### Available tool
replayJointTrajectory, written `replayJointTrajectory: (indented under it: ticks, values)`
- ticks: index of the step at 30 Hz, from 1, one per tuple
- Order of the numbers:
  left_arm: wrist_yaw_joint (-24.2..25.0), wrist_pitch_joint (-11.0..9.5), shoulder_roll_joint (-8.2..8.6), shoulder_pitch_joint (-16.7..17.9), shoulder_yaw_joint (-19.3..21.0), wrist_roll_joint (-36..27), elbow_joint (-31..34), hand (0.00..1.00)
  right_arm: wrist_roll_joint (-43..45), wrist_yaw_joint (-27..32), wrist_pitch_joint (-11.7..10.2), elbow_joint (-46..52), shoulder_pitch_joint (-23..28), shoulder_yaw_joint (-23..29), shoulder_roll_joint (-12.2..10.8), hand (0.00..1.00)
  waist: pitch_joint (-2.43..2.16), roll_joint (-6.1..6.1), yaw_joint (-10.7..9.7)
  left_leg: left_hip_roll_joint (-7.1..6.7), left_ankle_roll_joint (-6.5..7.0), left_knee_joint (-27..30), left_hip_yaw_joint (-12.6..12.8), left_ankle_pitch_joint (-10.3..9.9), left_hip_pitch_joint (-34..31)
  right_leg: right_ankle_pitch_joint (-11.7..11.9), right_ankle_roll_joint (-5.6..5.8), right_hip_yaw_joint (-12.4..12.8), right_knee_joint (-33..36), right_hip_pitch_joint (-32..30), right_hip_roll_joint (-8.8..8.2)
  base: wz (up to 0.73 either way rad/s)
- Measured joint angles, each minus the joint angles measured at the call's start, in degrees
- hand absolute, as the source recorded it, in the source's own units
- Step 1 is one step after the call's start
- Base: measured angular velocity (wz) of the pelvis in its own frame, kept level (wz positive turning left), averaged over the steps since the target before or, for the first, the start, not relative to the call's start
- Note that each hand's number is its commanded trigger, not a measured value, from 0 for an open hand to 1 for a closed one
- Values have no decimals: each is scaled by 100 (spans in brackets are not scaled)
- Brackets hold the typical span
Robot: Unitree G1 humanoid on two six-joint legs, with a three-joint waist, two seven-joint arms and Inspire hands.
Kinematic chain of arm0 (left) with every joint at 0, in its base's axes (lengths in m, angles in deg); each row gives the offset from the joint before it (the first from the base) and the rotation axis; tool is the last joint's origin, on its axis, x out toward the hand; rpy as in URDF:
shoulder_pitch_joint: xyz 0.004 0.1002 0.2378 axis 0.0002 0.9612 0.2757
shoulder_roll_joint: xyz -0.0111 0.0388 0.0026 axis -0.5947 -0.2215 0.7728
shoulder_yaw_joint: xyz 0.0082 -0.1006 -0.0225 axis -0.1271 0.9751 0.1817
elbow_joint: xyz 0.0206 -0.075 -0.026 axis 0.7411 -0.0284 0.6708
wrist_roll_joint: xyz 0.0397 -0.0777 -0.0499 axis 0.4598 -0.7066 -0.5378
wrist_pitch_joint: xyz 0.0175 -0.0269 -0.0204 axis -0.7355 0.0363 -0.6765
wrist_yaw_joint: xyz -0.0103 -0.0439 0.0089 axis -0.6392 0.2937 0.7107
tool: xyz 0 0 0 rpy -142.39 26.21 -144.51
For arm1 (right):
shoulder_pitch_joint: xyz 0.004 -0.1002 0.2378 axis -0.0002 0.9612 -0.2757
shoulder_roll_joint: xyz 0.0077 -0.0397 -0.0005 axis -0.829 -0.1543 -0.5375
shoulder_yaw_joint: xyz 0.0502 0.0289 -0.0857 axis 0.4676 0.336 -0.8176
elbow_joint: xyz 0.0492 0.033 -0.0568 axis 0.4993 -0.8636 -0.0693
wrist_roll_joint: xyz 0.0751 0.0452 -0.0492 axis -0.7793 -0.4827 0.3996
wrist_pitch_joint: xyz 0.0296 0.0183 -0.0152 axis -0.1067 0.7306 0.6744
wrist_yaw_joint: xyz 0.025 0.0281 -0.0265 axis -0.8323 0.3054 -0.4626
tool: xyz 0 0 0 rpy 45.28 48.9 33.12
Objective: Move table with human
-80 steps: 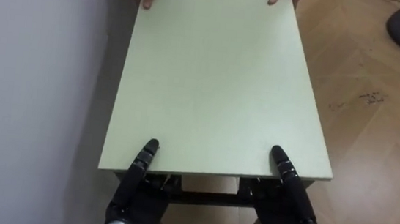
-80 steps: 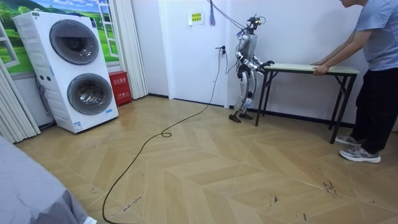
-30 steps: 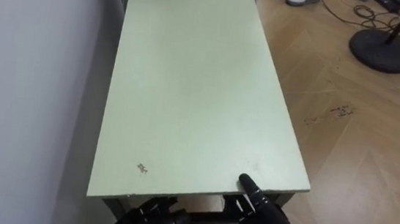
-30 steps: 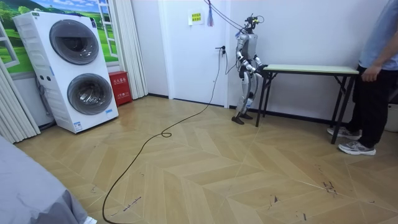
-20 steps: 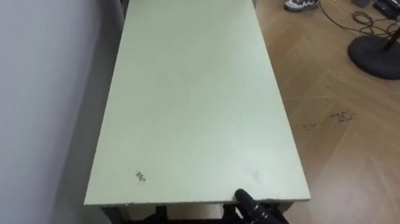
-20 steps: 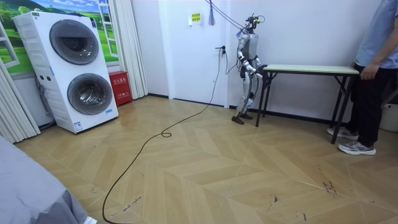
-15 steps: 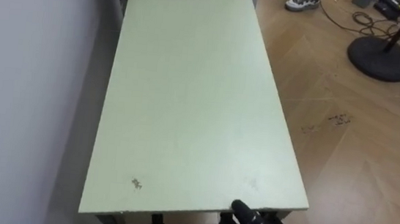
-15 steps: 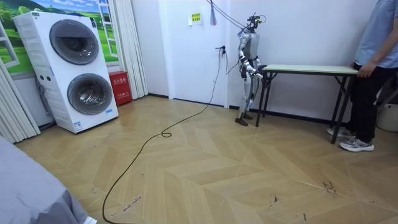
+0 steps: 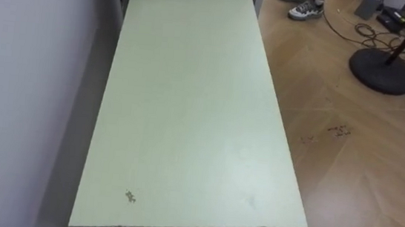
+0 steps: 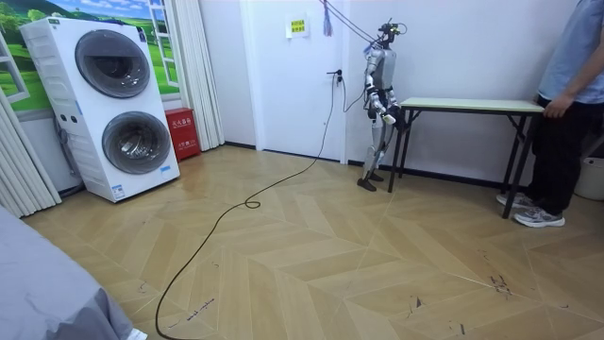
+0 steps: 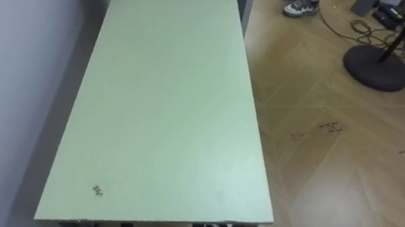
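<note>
Pale green rectangular table [image 9: 188,112]: long axis runs straight ahead beside white wall [image 9: 27,74]; hands [image 10: 391,115] low at near short end, grip cannot tell; person [image 10: 566,94] at far end

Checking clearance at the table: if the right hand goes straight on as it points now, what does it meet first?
Most likely the table, at its near end. In the room view the right hand sits at that end, pointing along it, a little under the top. Whether it already touches is unclear.

eye views: head-mounted pair, close, looking down the table [image 9: 188,105] lengthwise.
room view: distant, side-on; shares the table.
</note>
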Motion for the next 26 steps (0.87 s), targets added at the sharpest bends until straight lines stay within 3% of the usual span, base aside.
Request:
replayJointTrajectory:
  ticks: [8, 11, 18, 21, 26]
  values:
    - [12, -52, -1, -46, 239, 4, -697, 0, 55, -141, -7, -232, -75, 82, 10, 0, -27, -26, 63, -5, 1, -20, -22, -1, 47, -31, -25, 145, 115, -29, 3, 0]
    - [-20, -60, 10, -17, 333, 15, -828, 0, 70, -125, -54, -287, -86, 97, 9, 0, -3, 10, 45, -9, 4, -31, -29, -11, 128, -32, -24, 78, 54, 109, 0, 4]
    - [-306, -102, 19, 25, 380, 62, -841, 0, 272, 238, -155, -412, -96, 236, -91, 0, -35, 32, 10, -34, 8, -6, -83, -16, 183, -30, -21, -20, -144, 300, 7, 4]
    - [-419, -105, 67, 49, 641, 623, -855, 0, 509, 447, -199, -416, -88, 344, -138, 0, -59, 34, -23, -38, 9, -14, -96, -16, 235, -30, -21, -102, -146, 368, 0, 5]
    - [-862, -122, 303, 78, 1087, 1610, -901, 0, 1080, 977, -268, -432, -89, 364, -191, 0, -78, 22, 5, -47, 20, -23, -164, -24, 407, -28, -20, -177, -134, 563, 4, 8]
